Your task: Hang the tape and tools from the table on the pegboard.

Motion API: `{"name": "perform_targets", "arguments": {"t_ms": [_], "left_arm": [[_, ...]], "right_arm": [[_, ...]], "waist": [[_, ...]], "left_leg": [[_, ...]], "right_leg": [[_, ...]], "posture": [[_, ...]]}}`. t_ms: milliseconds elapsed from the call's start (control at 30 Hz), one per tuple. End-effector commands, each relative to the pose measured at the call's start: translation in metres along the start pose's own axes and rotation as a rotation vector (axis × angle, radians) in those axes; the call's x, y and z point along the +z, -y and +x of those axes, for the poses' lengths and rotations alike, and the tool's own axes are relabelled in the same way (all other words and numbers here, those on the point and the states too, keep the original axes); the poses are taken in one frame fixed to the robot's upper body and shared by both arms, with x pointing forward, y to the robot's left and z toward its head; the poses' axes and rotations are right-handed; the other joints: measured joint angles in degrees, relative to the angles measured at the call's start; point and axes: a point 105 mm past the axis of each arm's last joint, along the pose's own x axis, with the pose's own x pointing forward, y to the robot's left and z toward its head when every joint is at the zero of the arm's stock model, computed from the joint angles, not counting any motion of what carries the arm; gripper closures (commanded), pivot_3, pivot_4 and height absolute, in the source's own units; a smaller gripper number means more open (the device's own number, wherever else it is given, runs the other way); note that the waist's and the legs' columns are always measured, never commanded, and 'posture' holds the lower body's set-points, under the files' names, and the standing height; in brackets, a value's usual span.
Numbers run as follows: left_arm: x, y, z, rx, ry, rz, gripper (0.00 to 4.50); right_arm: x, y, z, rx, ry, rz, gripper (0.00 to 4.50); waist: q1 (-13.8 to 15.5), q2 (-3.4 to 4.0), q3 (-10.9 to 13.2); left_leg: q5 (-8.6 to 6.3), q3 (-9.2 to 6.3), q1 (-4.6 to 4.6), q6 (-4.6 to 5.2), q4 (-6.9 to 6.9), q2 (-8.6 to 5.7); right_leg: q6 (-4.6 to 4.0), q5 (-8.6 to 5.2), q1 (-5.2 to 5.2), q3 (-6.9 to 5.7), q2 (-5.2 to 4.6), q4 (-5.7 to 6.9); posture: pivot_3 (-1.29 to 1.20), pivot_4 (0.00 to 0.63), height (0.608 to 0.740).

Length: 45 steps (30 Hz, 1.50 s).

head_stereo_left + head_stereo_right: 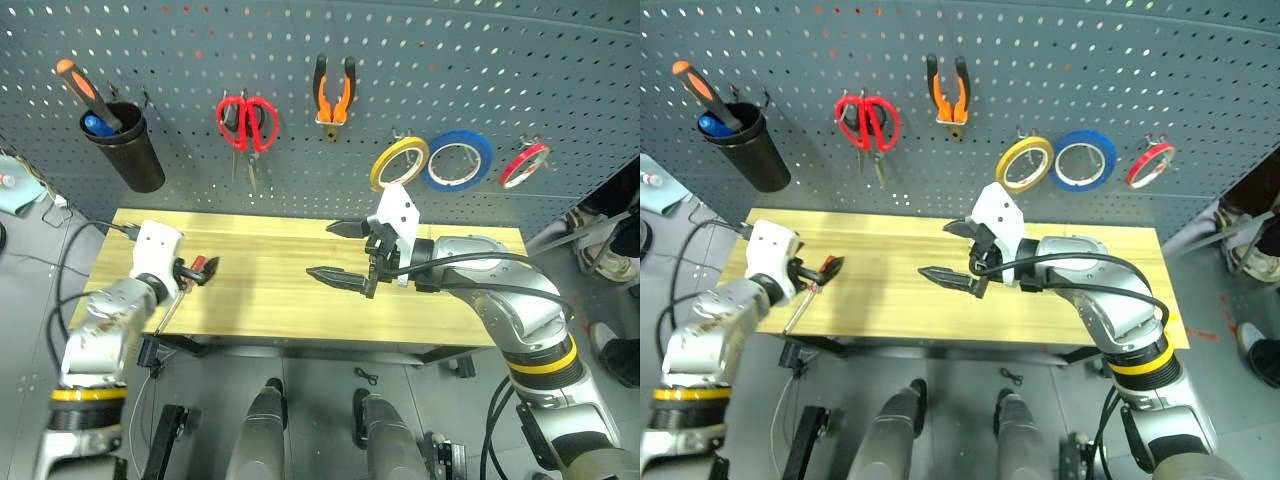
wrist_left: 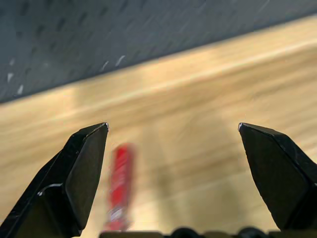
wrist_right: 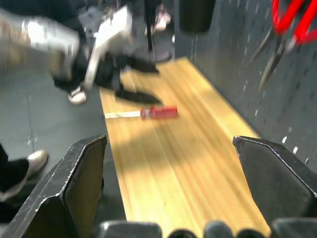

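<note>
Spread left claw (image 2: pixel 173 148) over red screwdriver (image 2: pixel 119 186); right claw (image 1: pixel 340 252) spread too.

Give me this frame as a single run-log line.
left claw: open, at red-handled screwdriver lying on table | right claw: open, empty | red-handled scissors, pliers, red tape: on pegboard

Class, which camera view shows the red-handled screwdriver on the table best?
The right wrist view: the red-handled screwdriver lies whole, handle and shaft, though blurred. The eye views show it partly behind the left gripper. The left wrist view shows only its blurred handle.
</note>
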Motion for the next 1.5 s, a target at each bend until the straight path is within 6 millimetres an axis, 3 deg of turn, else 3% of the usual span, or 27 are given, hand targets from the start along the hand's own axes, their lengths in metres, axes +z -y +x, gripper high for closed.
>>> {"name": "perform_targets", "arguments": {"t_ms": [33,133,200,300,500,600,800,933,1033,1067,1233,1433,1500], "left_arm": [[-0.006,-0.03,0.004,-0.005,-0.089,-0.03,0.03],[-0.012,-0.035,0.013,-0.045,-0.132,-0.075,0.03],[-0.014,-0.032,0.022,-0.089,-0.147,-0.098,0.03],[-0.024,-0.02,0.034,-0.175,-0.196,-0.128,0.03],[-0.039,-0.01,0.045,-0.19,-0.263,-0.085,0.03],[-0.042,-0.012,0.047,-0.184,-0.282,-0.065,0.84],[-0.039,-0.015,0.047,-0.161,-0.273,-0.082,3.64],[-0.036,-0.013,0.045,-0.147,-0.243,-0.051,3.81],[-0.014,-0.002,0.038,-0.171,-0.14,-0.06,3.81],[-0.003,0.002,0.033,-0.169,-0.088,-0.04,3.81],[0.044,0.011,-0.006,-0.053,0.123,0.036,3.81],[0.075,0.019,-0.041,0.109,0.262,0.015,3.81],[0.102,0.025,-0.054,0.149,0.384,0.022,3.81]], "right_arm": [[0.009,0.0,0.0,0.012,0.026,-0.047,0.0],[0.013,0.003,0.0,-0.002,0.036,-0.053,0.0],[0.019,0.006,0.001,-0.021,0.042,-0.061,0.0],[0.026,0.008,0.0,-0.03,0.034,-0.098,0.0],[0.023,0.008,-0.006,-0.051,0.007,-0.102,0.0],[0.023,0.009,-0.007,-0.06,0.004,-0.099,0.0],[0.022,0.015,-0.005,-0.069,0.005,-0.109,0.0],[0.021,0.017,-0.01,-0.069,0.006,-0.13,0.0],[0.024,0.015,-0.018,-0.072,0.03,-0.12,0.0],[0.024,0.014,-0.02,-0.069,0.039,-0.114,0.0],[0.023,0.007,-0.027,-0.049,0.095,-0.074,0.0],[0.032,0.009,-0.031,-0.029,0.174,-0.029,0.0],[0.045,0.012,-0.029,-0.026,0.236,-0.029,0.0]], "waist": [[0.31,0.03,1.18],[0.86,0.04,2.59],[0.95,0.05,3.49],[0.97,0.0,4.53],[0.46,-0.05,4.83],[-0.08,-0.05,4.83],[-0.81,-0.05,4.82],[-0.78,-0.06,4.81],[-0.57,-0.16,4.69],[-0.44,-0.2,4.58],[0.45,-0.92,3.6],[1.9,-0.96,0.31],[2.53,-0.96,-0.76]], "left_leg": [[0.03,0.01,-0.09,0.04,0.01,-0.01],[0.08,0.0,-0.39,0.11,0.06,-0.07],[0.07,-0.01,-0.55,0.1,0.03,-0.16],[0.05,-0.15,-1.03,0.06,0.06,-0.17],[0.06,-0.19,-1.23,0.05,0.16,-0.22],[0.1,-0.2,-1.2,-0.02,0.17,-0.21],[0.13,-0.19,-1.17,-0.05,0.19,-0.19],[0.14,-0.2,-1.19,-0.06,0.18,-0.19],[0.15,-0.2,-1.18,-0.08,0.15,-0.19],[0.17,-0.21,-1.21,-0.12,0.12,-0.19],[0.36,-0.39,-1.26,-0.46,-0.09,-0.16],[0.51,-0.41,-1.22,-0.72,-0.33,-0.13],[0.51,-0.4,-1.21,-0.73,-0.38,-0.1]], "right_leg": [[0.01,0.0,-0.03,0.0,-0.01,-0.02],[0.19,-0.1,-0.21,0.01,-0.03,0.04],[0.54,-0.1,-0.32,0.02,-0.07,0.17],[0.42,-0.04,-0.8,-0.02,-0.01,0.46],[0.49,-0.17,-1.06,-0.05,-0.05,0.78],[0.72,-0.32,-1.06,-0.04,-0.05,0.82],[0.72,-0.3,-1.06,-0.03,-0.04,0.89],[0.72,-0.3,-1.06,-0.04,-0.03,0.88],[0.64,-0.24,-1.04,-0.05,-0.04,0.86],[0.53,-0.16,-1.05,-0.07,-0.04,0.83],[0.22,0.05,-1.05,-0.33,-0.05,0.69],[0.42,0.48,-0.67,-0.51,-0.04,-0.23],[0.74,0.56,-0.56,-0.56,-0.03,-0.63]], "posture": [[0.22,0.477,0.74],[0.2,0.497,0.74],[0.18,0.508,0.74],[0.16,0.51,0.74],[0.13,0.508,0.74],[0.12,0.505,0.74],[0.15,0.466,0.74],[0.18,0.432,0.74],[0.22,0.387,0.74],[0.24,0.341,0.74],[0.28,0.266,0.74],[0.32,0.199,0.74],[0.34,0.17,0.74]]}}
